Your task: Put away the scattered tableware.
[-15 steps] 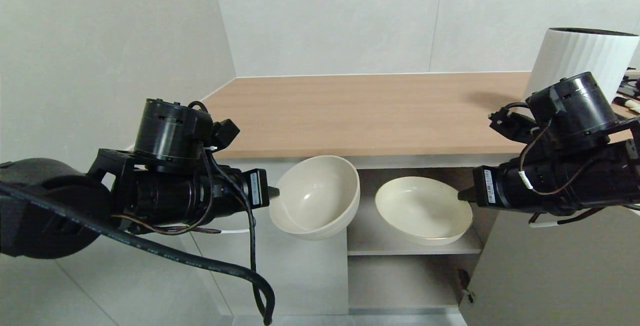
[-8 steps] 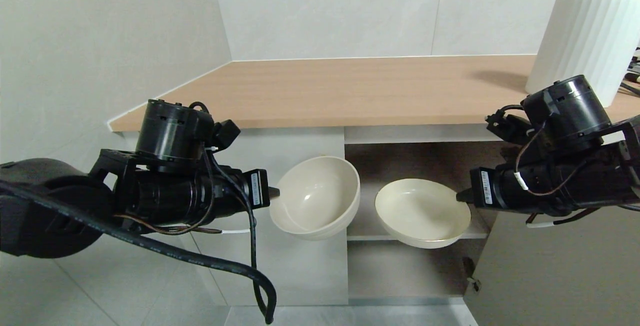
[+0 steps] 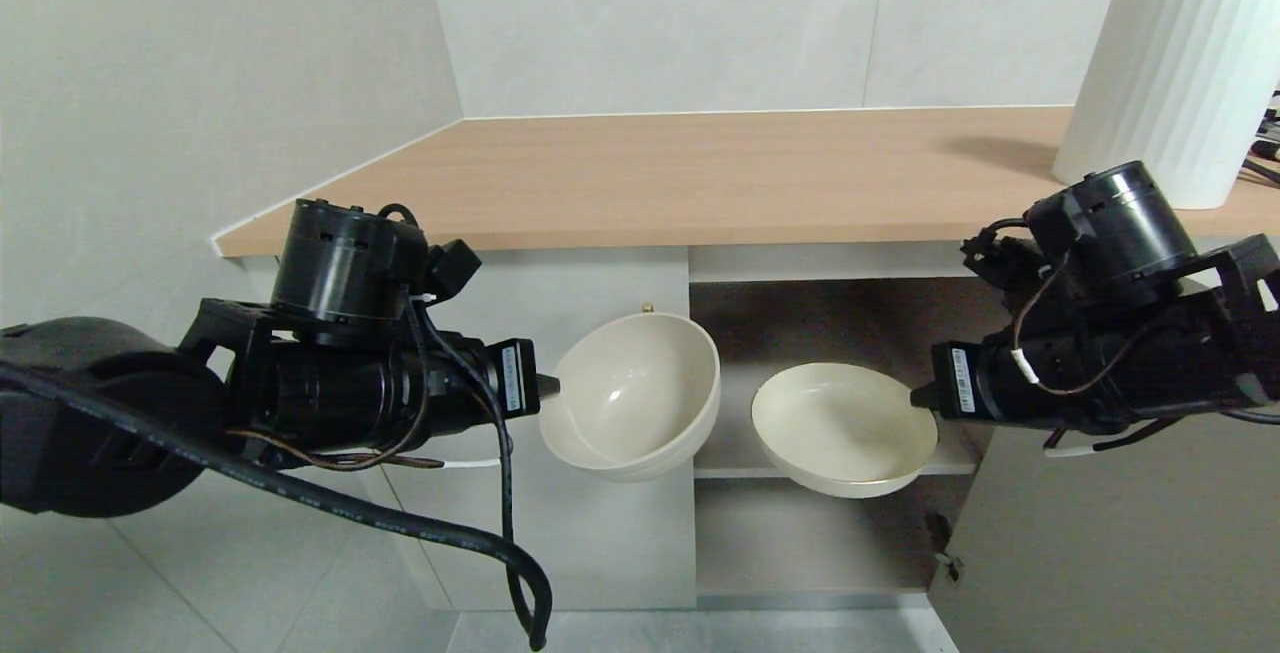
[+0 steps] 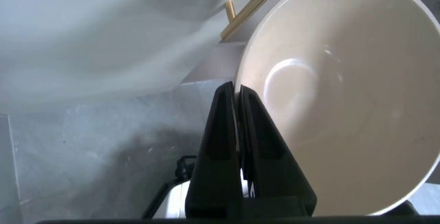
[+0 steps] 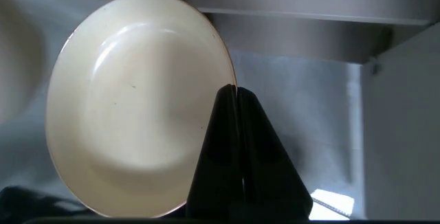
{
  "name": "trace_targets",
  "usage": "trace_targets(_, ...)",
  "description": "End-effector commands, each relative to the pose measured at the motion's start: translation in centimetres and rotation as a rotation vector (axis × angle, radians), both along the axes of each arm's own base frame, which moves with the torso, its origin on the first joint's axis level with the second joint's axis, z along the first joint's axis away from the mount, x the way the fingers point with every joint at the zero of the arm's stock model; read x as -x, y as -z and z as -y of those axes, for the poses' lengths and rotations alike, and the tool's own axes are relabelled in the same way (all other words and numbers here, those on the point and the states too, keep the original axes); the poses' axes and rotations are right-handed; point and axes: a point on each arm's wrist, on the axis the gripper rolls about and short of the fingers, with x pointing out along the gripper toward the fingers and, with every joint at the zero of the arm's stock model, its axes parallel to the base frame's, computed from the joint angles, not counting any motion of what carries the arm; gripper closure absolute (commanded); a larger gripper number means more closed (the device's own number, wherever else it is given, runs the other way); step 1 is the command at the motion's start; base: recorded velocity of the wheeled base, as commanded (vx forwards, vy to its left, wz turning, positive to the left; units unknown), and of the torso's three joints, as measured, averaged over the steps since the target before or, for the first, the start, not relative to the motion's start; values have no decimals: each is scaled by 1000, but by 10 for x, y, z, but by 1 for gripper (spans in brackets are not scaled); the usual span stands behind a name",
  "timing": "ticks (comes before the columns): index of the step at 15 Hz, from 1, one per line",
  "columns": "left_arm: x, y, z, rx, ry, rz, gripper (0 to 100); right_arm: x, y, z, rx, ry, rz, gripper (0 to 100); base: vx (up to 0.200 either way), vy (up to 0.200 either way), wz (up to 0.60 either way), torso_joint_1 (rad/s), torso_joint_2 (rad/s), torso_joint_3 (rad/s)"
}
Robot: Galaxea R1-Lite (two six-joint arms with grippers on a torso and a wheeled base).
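The black right gripper [image 5: 237, 95] has its two fingers pinched tight on the rim of a shallow cream ceramic bowl [image 5: 137, 107], so the bowl's basically hanging off that one edge. There's a thin darker line running round the lip. Behind the bowl there's a grey cabinet shelf board [image 5: 309, 11], with mottled grey floor [image 5: 302, 121] lower down. A pale cabinet door [image 5: 405, 128] stands off past the gripped side of the bowl. On the opposite side, a sliver of a second cream bowl [image 5: 10, 59] pokes in.

white ribbed vessel [image 3: 1170, 83]: cut by edge | shelf [image 3: 725, 455]: partly behind shallow bowl [image 3: 845, 428]
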Motion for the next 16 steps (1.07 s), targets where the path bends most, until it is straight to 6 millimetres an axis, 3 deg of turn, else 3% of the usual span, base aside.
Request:
trace_targets(1,0,0,0,0,-1,-1,100,-23,36,-9,115,27,-68,100,0,0,0,0,0,0)
trace_targets(9,-1,1,0,0,1,-3,100,-84,133,-24,187,86,-159,100,0,0,0,0,0,0)
trace_targets(11,-1,1,0,0,2,-5,100,-103,153,-17,158,132,-119,100,0,0,0,0,0,0)
trace_targets(13,-1,3,1,-3,2,-10,100,-135,185,-3,68,234,-5,100,0,0,0,0,0,0)
trace_targets(16,-2,4,1,-3,5,-13,100,-151,207,6,63,292,67,100,0,0,0,0,0,0)
